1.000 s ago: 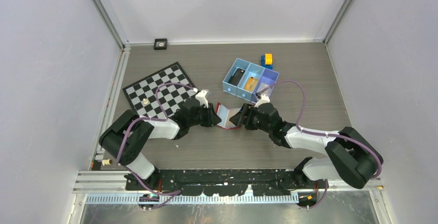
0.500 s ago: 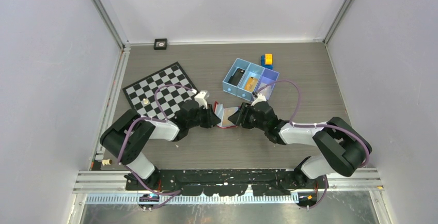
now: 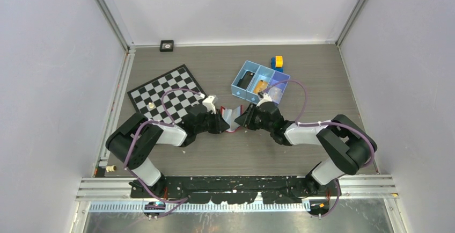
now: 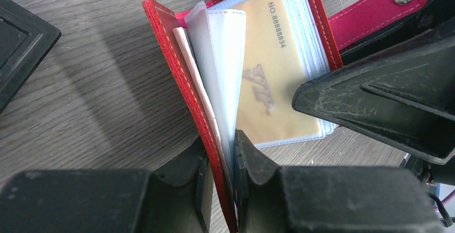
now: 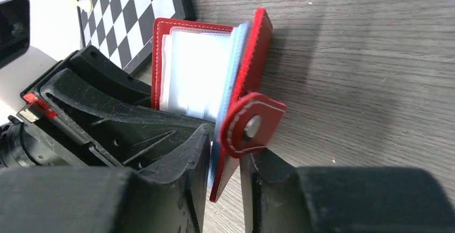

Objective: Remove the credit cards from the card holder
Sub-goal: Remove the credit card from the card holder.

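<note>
Left claw [image 4: 220, 152] pinches one card holder [image 4: 171, 66] cover, my right claw [image 5: 225, 147] the other, splaying it to expose credit cards [image 4: 268, 66].

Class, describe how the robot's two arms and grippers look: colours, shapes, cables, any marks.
The left arm and right arm have bulky black joints and pale grey-white link covers; a purple cable loops along each. The left gripper and right gripper are black, with wedge-shaped, scuffed fingers.

The left gripper [image 4: 221, 155] pinches the open, small red folding card holder [image 4: 170, 56]. An orange-gold plastic card [image 4: 268, 72] shows inside.
</note>
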Available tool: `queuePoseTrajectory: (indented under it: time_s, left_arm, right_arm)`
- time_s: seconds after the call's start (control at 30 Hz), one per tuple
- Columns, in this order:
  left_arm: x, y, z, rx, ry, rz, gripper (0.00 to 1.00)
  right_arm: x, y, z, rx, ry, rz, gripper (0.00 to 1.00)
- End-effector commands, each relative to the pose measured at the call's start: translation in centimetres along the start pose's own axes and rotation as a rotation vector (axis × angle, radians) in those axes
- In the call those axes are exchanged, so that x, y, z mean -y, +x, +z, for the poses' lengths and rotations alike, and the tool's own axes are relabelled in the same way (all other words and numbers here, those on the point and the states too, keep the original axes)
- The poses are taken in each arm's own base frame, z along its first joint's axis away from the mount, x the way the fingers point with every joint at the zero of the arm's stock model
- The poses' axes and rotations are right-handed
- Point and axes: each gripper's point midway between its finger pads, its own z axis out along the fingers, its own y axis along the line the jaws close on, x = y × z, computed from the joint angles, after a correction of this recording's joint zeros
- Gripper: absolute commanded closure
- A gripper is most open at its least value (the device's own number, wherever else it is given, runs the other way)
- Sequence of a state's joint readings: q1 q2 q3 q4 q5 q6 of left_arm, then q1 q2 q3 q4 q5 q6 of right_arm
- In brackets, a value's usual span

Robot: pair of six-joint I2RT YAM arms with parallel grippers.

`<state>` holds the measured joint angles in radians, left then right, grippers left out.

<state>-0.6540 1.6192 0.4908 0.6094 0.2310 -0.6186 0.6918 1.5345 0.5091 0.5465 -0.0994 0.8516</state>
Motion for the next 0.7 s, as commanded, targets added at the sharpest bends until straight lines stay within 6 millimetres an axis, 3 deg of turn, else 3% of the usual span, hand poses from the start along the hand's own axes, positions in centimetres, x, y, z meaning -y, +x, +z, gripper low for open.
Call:
queuePoseTrajectory:
  time_s: [0.0, 0.1, 0.2, 0.47, 0.67]
  left_arm:
    - [1.4, -1.1, 0.1, 0.035, 0.053, 0.037, 0.81]
    - [1.1, -1.4, -0.4, 0.043, 0.03, 0.052, 0.79]
    - [0.5, -2.1, -1.2, 0.062, -0.025, 0.08, 0.67]
    - [-2.3, -3.9, -4.1, 0.169, -0.194, 0.127, 0.37]
    - [-4.2, -4.3, -5.3, 0.212, -0.25, 0.092, 0.29]
  right_arm:
    - [-1.0, -1.8, 0.3, 0.046, 0.003, -0.046, 0.75]
    - [-0.5, -2.2, -0.3, 0.061, 0.038, -0.069, 0.85]
    - [-0.2, -3.1, -1.2, 0.099, 0.076, -0.097, 0.91]
    - [0.5, -4.1, -2.9, 0.135, 0.138, -0.151, 0.93]
    - [0.6, -4.3, -3.1, 0.138, 0.144, -0.179, 0.94]
